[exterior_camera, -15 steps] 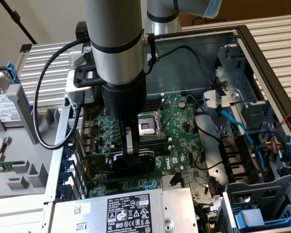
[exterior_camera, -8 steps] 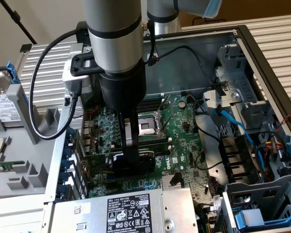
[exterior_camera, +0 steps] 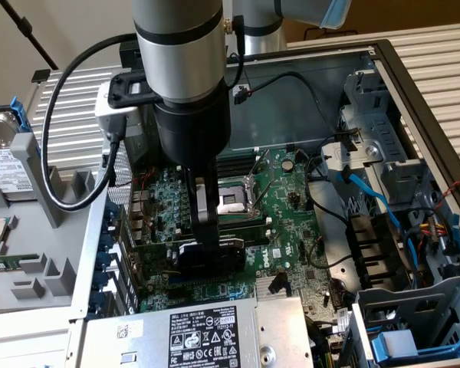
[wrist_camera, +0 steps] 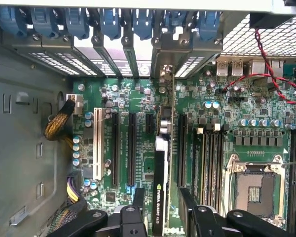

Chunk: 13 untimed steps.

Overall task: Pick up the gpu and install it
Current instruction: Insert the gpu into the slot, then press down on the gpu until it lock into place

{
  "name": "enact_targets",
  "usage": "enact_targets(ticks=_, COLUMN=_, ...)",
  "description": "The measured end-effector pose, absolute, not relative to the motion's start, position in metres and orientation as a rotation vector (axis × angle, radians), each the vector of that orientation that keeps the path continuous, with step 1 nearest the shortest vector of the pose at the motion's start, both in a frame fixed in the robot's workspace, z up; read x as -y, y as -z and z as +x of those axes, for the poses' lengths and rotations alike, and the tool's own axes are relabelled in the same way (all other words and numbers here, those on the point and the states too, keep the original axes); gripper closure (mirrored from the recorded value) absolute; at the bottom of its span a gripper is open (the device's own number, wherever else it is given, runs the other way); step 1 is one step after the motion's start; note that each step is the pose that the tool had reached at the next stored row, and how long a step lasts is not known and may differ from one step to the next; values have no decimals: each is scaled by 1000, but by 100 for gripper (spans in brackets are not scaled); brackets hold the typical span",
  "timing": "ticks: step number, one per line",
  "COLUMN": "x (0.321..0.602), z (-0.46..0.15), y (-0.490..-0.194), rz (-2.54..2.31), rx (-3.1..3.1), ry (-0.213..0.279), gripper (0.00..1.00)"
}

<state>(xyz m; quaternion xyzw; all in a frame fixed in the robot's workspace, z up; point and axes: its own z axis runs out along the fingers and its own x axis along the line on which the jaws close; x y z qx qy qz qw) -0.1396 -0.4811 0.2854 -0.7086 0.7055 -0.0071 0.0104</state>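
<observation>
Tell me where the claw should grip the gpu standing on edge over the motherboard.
Grip the gpu across its two flat faces at the upper edge, coming straight down. It stands on edge among the motherboard slots, so only that thin top edge is free; the claw already straddles it.

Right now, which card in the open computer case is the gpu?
Start at the green motherboard in the open case. Among its long black expansion slots, the gpu stands on edge between the gripper fingers. It alone is a card seen edge-on, black shroud lettered white; neighbouring slots are bare.
</observation>
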Motion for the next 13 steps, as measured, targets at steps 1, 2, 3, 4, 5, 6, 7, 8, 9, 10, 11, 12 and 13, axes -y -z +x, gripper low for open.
enact_targets(ticks=1, x=481, z=-140, y=-286, rz=-2211, rx=-2202, ry=22, gripper=59)
enact_targets(ticks=2, x=481, z=-140, y=-286, rz=-2211, rx=-2202, ry=22, gripper=59)
enact_targets(ticks=3, x=481, z=-140, y=-286, rz=-2211, rx=-2202, ry=22, gripper=59)
enact_targets(ticks=4, x=481, z=-140, y=-286, rz=-2211, rx=-2202, ry=22, gripper=59)
enact_targets(ticks=5, x=481, z=-140, y=-286, rz=-2211, rx=-2202, ry=22, gripper=59)
enact_targets(ticks=6, x=481, z=-140, y=-286, rz=-2211, rx=-2202, ry=22, gripper=59)
enact_targets(ticks=7, x=481, z=-140, y=-286, rz=-2211, rx=-2202, ry=22, gripper=59)
enact_targets(ticks=8, x=481, z=-140, y=-286, rz=-2211, rx=-2202, ry=22, gripper=59)
enact_targets(ticks=9, x=481, z=-140, y=-286, rz=-2211, rx=-2202, ry=22, gripper=59)
enact_targets(ticks=10, x=481, z=-140, y=-286, rz=-2211, rx=-2202, ry=22, gripper=59)
enact_targets(ticks=11, x=481, z=-140, y=-286, rz=-2211, rx=-2202, ry=22, gripper=59)
enact_targets(ticks=12, x=481, z=-140, y=-286, rz=-2211, rx=-2202, ry=22, gripper=59)
enact_targets(ticks=13, x=481, z=-140, y=-286, rz=-2211, rx=-2202, ry=22, gripper=59)
